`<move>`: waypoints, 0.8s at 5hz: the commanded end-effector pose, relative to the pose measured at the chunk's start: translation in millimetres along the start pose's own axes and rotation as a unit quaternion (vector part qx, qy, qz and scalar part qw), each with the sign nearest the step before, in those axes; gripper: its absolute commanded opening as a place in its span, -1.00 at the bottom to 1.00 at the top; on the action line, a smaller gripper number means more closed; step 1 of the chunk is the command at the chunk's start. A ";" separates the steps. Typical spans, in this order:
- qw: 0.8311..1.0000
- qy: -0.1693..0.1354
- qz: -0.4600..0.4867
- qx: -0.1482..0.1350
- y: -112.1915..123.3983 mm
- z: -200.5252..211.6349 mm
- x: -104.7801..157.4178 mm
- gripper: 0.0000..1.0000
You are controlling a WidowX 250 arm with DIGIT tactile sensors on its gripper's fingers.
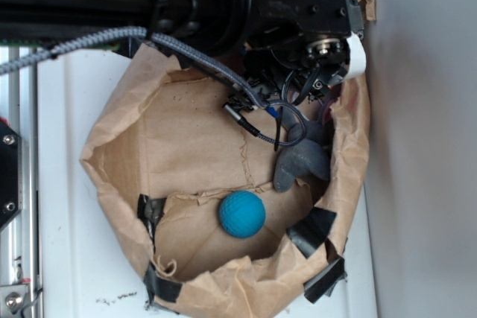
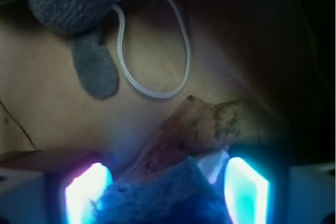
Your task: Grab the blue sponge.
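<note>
In the wrist view the deep-blue sponge (image 2: 168, 195) fills the gap between my two glowing fingers, touching the left finger (image 2: 84, 192) and reaching the right finger (image 2: 247, 187). My gripper (image 2: 167, 187) is shut on it, low over the brown paper floor. In the exterior view the gripper (image 1: 307, 94) is down inside the back right of the paper bag, mostly hidden by the black arm and its cables. Only a sliver of blue (image 1: 274, 110) shows there.
A round teal ball (image 1: 241, 214) lies at the front of the crumpled paper bag (image 1: 119, 147). A grey knitted toy (image 1: 302, 160) (image 2: 79, 3) with a white cord loop (image 2: 157, 51) lies just ahead of the gripper. A brown crumpled scrap (image 2: 205, 124) sits behind the sponge. Black tape (image 1: 313, 232) patches the rim.
</note>
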State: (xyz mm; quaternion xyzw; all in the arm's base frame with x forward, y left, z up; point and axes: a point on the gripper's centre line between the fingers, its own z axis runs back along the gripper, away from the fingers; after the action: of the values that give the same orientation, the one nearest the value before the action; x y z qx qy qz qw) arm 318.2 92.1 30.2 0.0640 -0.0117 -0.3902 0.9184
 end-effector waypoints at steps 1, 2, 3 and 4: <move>0.998 -0.039 -0.027 0.043 -2.5 51.6 7.4 -1.00; 0.996 -0.063 -0.025 0.054 -10.0 78.6 1.6 -1.00; 0.996 -0.078 0.010 0.040 -18.1 104.5 -0.7 -1.00; 0.991 -0.036 0.132 0.000 -32.7 122.1 10.0 -1.00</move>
State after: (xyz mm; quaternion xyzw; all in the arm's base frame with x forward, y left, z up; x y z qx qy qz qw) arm 279.9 57.6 124.1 0.0289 -0.0212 -0.2572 0.9657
